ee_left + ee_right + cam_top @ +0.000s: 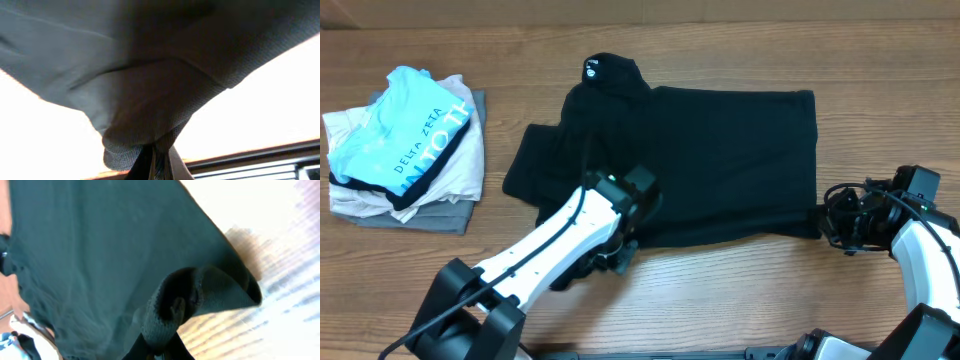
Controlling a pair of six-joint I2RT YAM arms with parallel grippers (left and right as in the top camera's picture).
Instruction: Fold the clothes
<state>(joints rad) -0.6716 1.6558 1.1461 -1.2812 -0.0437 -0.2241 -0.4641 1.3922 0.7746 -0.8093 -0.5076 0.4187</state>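
Observation:
The clothes, one black short-sleeved shirt [700,160], lie spread across the middle of the wooden table, with the collar and its tiny white label at the far side. My left gripper [620,255] is at the shirt's near left hem, shut on a bunched fold of the fabric [150,115]; in the left wrist view the cloth drapes up from the jaws. My right gripper [825,222] is at the near right corner, shut on a rolled fold of the fabric [200,295]. In both wrist views the fingertips are buried in cloth.
A pile of folded garments [405,150] lies at the far left, with a light-blue lettered shirt on top of white and grey ones. Bare wooden table [750,290] runs along the near side between the two arms.

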